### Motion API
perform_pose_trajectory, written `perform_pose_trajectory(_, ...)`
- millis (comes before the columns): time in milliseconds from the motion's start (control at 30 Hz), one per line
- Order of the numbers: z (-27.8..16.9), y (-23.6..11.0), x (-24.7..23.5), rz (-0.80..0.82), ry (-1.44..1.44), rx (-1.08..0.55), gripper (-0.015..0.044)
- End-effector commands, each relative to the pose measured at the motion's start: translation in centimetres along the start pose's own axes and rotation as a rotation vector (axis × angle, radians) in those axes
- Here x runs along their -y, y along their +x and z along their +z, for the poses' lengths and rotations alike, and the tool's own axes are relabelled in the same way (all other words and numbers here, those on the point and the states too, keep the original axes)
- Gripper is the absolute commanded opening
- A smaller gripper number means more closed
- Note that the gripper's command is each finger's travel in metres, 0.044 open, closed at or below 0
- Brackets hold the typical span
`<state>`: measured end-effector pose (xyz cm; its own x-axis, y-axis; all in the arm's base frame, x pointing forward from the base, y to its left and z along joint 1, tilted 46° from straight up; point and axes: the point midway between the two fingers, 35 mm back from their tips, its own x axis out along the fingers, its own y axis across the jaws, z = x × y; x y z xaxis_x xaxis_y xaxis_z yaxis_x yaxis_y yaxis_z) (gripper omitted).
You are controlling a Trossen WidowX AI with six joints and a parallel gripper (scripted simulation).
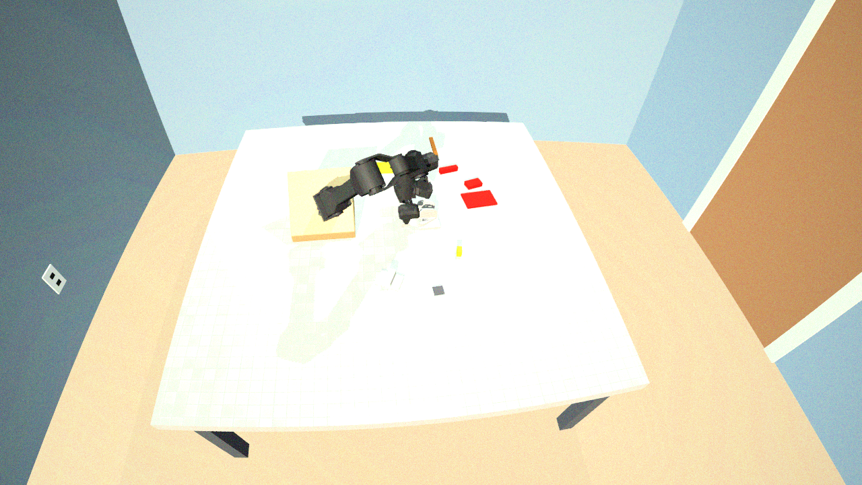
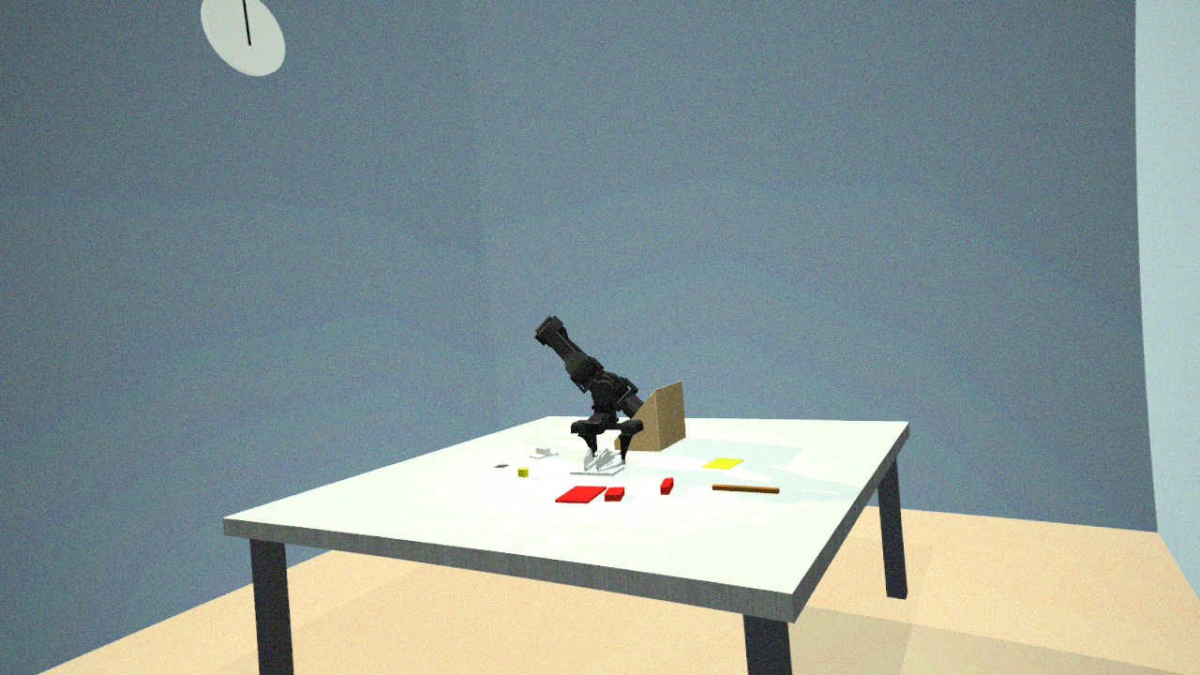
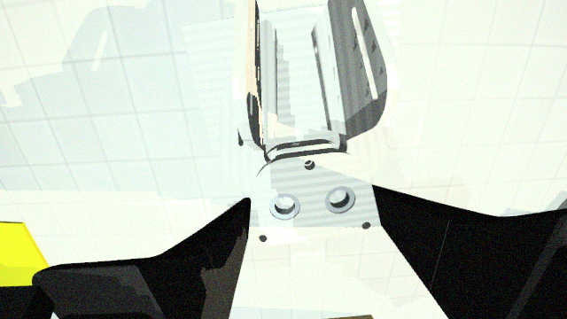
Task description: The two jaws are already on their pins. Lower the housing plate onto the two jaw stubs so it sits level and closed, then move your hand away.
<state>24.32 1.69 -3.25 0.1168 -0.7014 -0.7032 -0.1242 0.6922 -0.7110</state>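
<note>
My gripper (image 2: 608, 458) (image 3: 307, 197) is shut on the white housing plate (image 3: 322, 177), with one black finger at each side edge. The plate has two ringed round holes and small dark holes. Just beyond it in the wrist view stand two upright jaws, the left jaw (image 3: 252, 66) edge-on and the right jaw (image 3: 361, 75) grey and slotted. All are low over the white base plate (image 2: 584, 472) (image 1: 429, 228). The jaw stubs are hard to tell apart under the plate. Whether the plate touches them or sits level is not clear.
A red flat plate (image 1: 479, 199) (image 2: 580, 494) and two red blocks (image 1: 473, 183) (image 1: 448, 169) lie nearby. Also on the table are a yellow square (image 2: 723, 463) (image 3: 18, 257), a brown bar (image 2: 744, 488), a yellow block (image 1: 459, 251), a grey square (image 1: 438, 290) and a tan wedge (image 2: 668, 417).
</note>
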Motion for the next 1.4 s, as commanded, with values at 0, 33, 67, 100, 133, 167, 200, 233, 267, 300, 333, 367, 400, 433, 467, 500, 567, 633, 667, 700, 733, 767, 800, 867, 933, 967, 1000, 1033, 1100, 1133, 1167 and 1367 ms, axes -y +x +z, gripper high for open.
perform_pose_trajectory(0,0.01,0.11,0.05,-0.004,-0.003,0.001,0.0351)
perform_pose_trajectory(33,0.01,0.11,0.05,-0.004,-0.003,0.001,0.0351)
perform_pose_trajectory(67,0.01,0.11,0.05,-0.004,-0.003,0.001,0.0351)
perform_pose_trajectory(100,0.01,0.11,0.05,-0.004,-0.003,0.001,0.0351)
perform_pose_trajectory(133,0.01,0.13,0.05,-0.004,-0.003,0.001,0.0351)
perform_pose_trajectory(167,0.01,0.17,0.05,-0.004,-0.003,0.001,0.0351)
perform_pose_trajectory(200,0.01,0.24,0.05,-0.004,-0.003,0.001,0.0351)
perform_pose_trajectory(233,0.01,0.30,0.05,-0.004,-0.003,0.001,0.0351)
perform_pose_trajectory(267,0.01,0.34,0.05,-0.004,-0.003,0.001,0.0351)
perform_pose_trajectory(300,0.01,0.36,0.05,-0.004,-0.003,0.001,0.0351)
perform_pose_trajectory(333,0.01,0.36,0.05,-0.004,-0.003,0.001,0.0351)
perform_pose_trajectory(367,0.01,0.36,0.05,-0.004,-0.003,0.001,0.0351)
perform_pose_trajectory(400,0.01,0.36,0.05,-0.004,-0.003,0.001,0.0351)
perform_pose_trajectory(433,0.01,0.36,0.05,-0.004,-0.003,0.001,0.0351)
perform_pose_trajectory(467,0.01,0.36,0.05,-0.004,-0.003,0.001,0.0351)
perform_pose_trajectory(500,0.01,0.36,0.05,-0.004,-0.003,0.001,0.0351)
perform_pose_trajectory(567,0.01,0.41,0.05,-0.004,-0.003,0.001,0.0351)
perform_pose_trajectory(633,0.01,0.55,0.05,-0.004,-0.003,0.001,0.0351)
perform_pose_trajectory(667,0.01,0.59,0.05,-0.004,-0.003,0.001,0.0351)
perform_pose_trajectory(700,0.01,0.60,0.06,-0.004,-0.003,0.001,0.0351)
perform_pose_trajectory(733,0.01,0.60,0.06,-0.004,-0.003,0.001,0.0351)
perform_pose_trajectory(767,0.01,0.60,0.06,-0.004,-0.003,0.001,0.0351)
perform_pose_trajectory(800,0.01,0.60,0.06,-0.004,-0.003,0.001,0.0351)
perform_pose_trajectory(867,0.01,0.60,0.06,-0.004,-0.003,0.001,0.0351)
perform_pose_trajectory(933,0.01,0.62,0.06,-0.004,-0.003,0.001,0.0351)
perform_pose_trajectory(967,0.01,0.66,0.06,-0.004,-0.003,0.001,0.0351)
perform_pose_trajectory(1000,0.01,0.72,0.06,-0.004,-0.003,0.001,0.0351)
perform_pose_trajectory(1033,0.01,0.79,0.06,-0.004,-0.003,0.001,0.0351)
perform_pose_trajectory(1100,0.01,0.85,0.06,-0.004,-0.003,0.001,0.0351)
perform_pose_trajectory(1133,0.01,0.85,0.06,-0.004,-0.003,0.001,0.0351)
perform_pose_trajectory(1167,0.01,0.85,0.06,-0.004,-0.003,0.001,0.0351)
perform_pose_trajectory(1367,0.01,0.85,0.06,-0.004,-0.003,0.001,0.0351)
